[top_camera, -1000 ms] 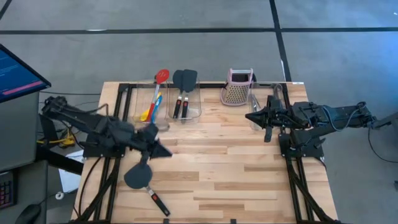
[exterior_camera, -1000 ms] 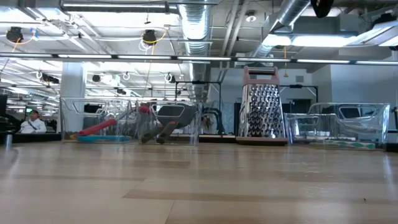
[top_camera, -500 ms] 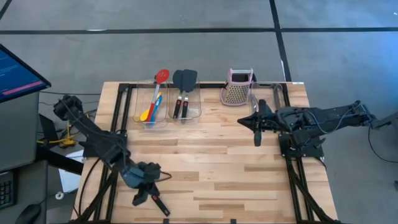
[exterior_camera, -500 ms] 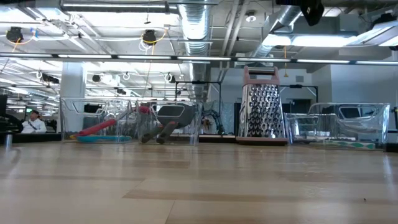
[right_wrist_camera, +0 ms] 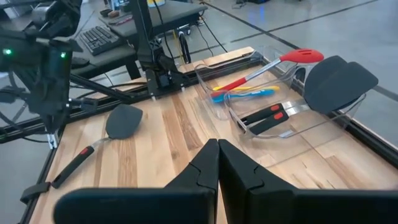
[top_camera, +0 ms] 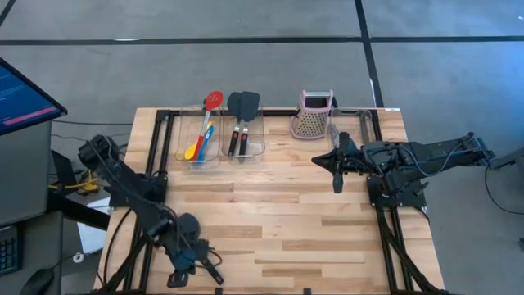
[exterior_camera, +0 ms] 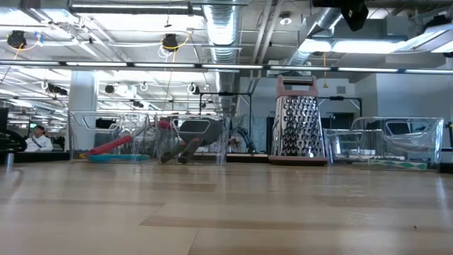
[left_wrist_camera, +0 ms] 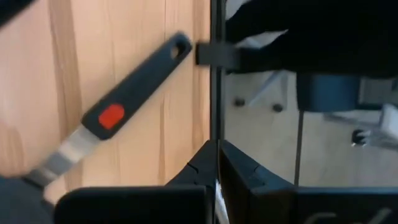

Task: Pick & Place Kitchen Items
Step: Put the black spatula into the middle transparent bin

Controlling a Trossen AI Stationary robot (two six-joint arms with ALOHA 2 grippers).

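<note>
- High view: left hand (top_camera: 182, 266) sits low over the near-left corner of the tabletop (top_camera: 311, 221), above a black spatula (top_camera: 196, 250) lying flat there; its fingers cannot be made out here. Right hand (top_camera: 337, 174) hangs above the far-right area, near the box grater (top_camera: 312, 115). Two clear bins at the far edge hold the red spoon (top_camera: 210, 111) with the yellow and blue spoons (top_camera: 197, 146), and two more spatulas (top_camera: 241, 115).
- Low view: the bins (exterior_camera: 152, 138) and grater (exterior_camera: 300, 120) stand at the far edge.
- Left wrist view: left fingers (left_wrist_camera: 239, 177) together, gripping nothing; the spatula's black-red handle (left_wrist_camera: 134, 93) lies just beyond them at the tabletop's edge.
- Right wrist view: right fingers (right_wrist_camera: 233, 171) together, empty; the loose spatula (right_wrist_camera: 96, 146) lies well apart from the bins.
</note>
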